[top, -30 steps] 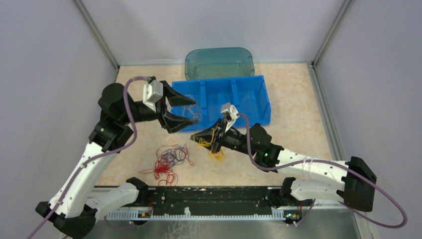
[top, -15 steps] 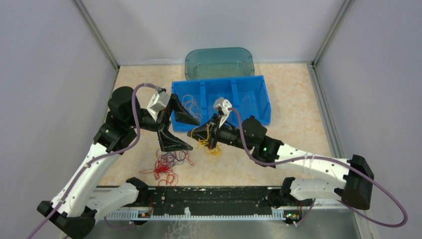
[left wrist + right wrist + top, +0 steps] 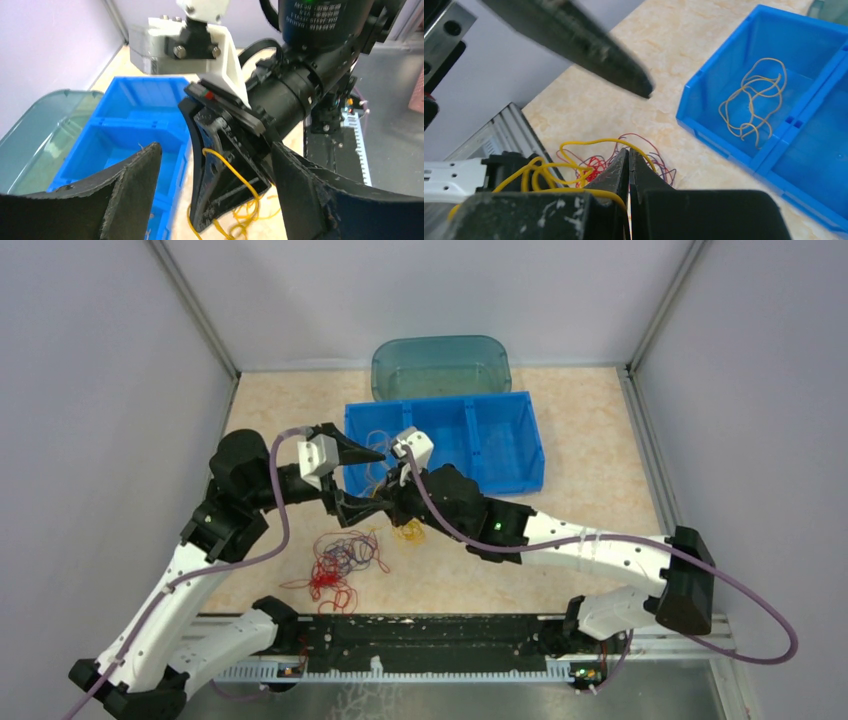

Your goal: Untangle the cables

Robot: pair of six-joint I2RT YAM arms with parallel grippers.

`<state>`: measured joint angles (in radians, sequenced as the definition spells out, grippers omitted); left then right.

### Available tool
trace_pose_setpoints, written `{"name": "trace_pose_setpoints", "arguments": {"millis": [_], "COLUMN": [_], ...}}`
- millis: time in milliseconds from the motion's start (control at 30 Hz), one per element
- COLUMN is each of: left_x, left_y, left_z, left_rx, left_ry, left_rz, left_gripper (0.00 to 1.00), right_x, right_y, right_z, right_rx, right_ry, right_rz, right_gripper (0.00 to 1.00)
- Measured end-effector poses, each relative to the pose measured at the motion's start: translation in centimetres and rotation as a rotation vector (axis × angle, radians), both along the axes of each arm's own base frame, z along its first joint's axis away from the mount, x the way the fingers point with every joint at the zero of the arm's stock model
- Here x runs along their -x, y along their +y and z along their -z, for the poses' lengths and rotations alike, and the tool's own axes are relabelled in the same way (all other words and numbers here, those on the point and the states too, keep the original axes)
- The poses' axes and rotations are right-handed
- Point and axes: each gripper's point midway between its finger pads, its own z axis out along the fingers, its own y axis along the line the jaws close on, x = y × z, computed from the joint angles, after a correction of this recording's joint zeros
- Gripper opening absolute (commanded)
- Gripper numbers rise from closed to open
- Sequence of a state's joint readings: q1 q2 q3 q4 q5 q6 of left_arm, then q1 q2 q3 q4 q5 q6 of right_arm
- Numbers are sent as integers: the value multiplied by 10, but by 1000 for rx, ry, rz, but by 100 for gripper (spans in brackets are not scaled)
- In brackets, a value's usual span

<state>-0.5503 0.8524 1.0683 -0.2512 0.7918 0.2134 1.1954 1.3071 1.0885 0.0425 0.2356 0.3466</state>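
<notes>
Your workspace is a beige marbled table (image 3: 600, 440) walled in pale grey, with a blue bin (image 3: 500, 480) toward the back and a teal tub (image 3: 441, 365) behind it. Since a second ago you've brought the right claw (image 3: 629, 160) a little toward the bin. The left claw (image 3: 215, 150) has come down a little over the bin's left compartment. Its fingers now stand spread wide, gripping nothing, one on each side of the right claw's tip.

The right claw is pinched fully closed on a yellow cable (image 3: 574, 172). That cable loops over its fingers and hangs below in a loose bunch, long axis roughly up-and-down, just in front of the bin's left divider. Another yellow-orange strand (image 3: 754, 100) lies curled in that left compartment.

The rest of the cables (image 3: 335, 565), red and dark, sit where they were. They form a clump on the table's near-left part, pointing no clear way, with one red tail straying left.
</notes>
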Motion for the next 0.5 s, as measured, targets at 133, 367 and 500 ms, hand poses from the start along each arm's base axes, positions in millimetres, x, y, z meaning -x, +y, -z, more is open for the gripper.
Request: {"name": "trace_pose_setpoints", "arguments": {"millis": [133, 367, 500], "left_x": [-3, 0, 1], "left_y": [1, 5, 5], "left_z": [8, 20, 24], "left_rx": [-25, -72, -89], "left_ry": [0, 7, 17], "left_rz": [-20, -17, -3], "left_gripper": [69, 39, 23], "right_x": [-6, -1, 2], "right_y": [-6, -17, -19], "right_z": [3, -10, -18], "right_rx": [21, -15, -41], "right_ry": [-10, -34, -45], "right_rz": [41, 37, 28], "right_gripper": [0, 0, 0]}}
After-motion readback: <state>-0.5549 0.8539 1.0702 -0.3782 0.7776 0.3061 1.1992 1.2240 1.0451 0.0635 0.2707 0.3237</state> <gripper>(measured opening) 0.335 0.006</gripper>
